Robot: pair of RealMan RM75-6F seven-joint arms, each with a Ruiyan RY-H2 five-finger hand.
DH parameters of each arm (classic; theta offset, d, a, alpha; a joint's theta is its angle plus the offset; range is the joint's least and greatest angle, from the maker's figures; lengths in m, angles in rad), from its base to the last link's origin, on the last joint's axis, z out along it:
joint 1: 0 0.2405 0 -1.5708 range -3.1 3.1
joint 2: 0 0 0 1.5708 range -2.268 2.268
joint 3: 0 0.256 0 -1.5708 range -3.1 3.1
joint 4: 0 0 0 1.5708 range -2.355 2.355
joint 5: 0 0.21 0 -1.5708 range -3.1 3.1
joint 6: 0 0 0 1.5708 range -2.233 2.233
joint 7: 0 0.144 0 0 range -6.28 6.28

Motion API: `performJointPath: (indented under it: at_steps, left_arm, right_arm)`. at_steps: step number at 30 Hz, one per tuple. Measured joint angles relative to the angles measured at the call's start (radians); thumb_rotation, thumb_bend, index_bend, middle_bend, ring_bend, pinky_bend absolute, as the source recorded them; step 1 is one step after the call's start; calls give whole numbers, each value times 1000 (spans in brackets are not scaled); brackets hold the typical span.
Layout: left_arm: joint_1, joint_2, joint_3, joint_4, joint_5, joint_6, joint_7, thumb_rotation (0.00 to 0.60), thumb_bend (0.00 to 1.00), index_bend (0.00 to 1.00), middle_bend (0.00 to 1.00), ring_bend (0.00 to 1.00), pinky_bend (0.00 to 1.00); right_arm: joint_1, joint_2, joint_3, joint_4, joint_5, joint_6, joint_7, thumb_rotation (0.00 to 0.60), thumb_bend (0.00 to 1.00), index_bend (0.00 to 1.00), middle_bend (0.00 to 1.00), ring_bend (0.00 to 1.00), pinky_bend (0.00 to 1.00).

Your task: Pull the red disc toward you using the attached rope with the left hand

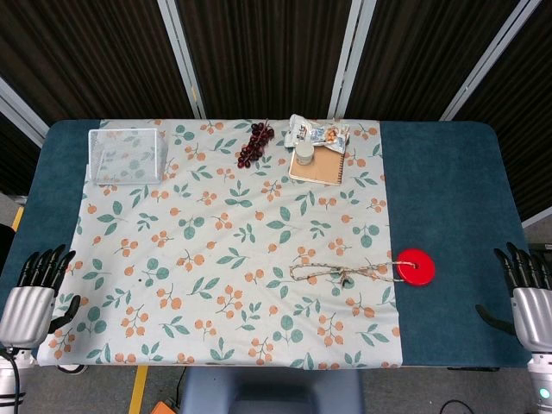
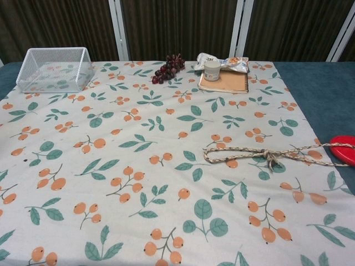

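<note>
The red disc [image 1: 416,266] lies flat at the right edge of the floral cloth, partly on the blue table cover; the chest view cuts it off at the right border [image 2: 344,149]. Its beige rope [image 1: 345,273] runs left from it in a knotted loop lying on the cloth [image 2: 260,155]. My left hand [image 1: 34,295] hovers over the table's front left corner, fingers apart and empty, far from the rope. My right hand [image 1: 528,293] hovers over the front right corner, also empty with fingers spread. Neither hand shows in the chest view.
A white wire basket [image 1: 126,155] stands at the back left. At the back centre lie dark grapes [image 1: 254,144], a spiral notebook [image 1: 318,164] with a small jar [image 1: 305,153] on it, and a snack packet [image 1: 316,132].
</note>
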Motion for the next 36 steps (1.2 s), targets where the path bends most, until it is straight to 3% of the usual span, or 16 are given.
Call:
performJointPath:
  at_steps: [12,21,28,36]
  left_arm:
    - [-49,9,-1,-44,36,-50,14,600,426,0,0,0,25]
    - [-257,-19,-43,-87,108,-255,21,600,426,0,0,0,43]
    - [-457,-123,-88,-71,114,-474,16,600,431,0,0,0,44]
    - [-629,-298,-119,50,56,-661,-5,600,435,0,0,0,43]
  right_arm:
    - [-1,9,5,-16,0,6,-5,600,293,0,0,0,0]
    - [4,13,18,-28,18,3,-32,600,293,0,0,0,0]
    - [10,20,29,-30,29,-1,-28,600,293,0,0,0,0]
    - [0,26,30,-8,43,3,11,600,293,0,0,0,0]
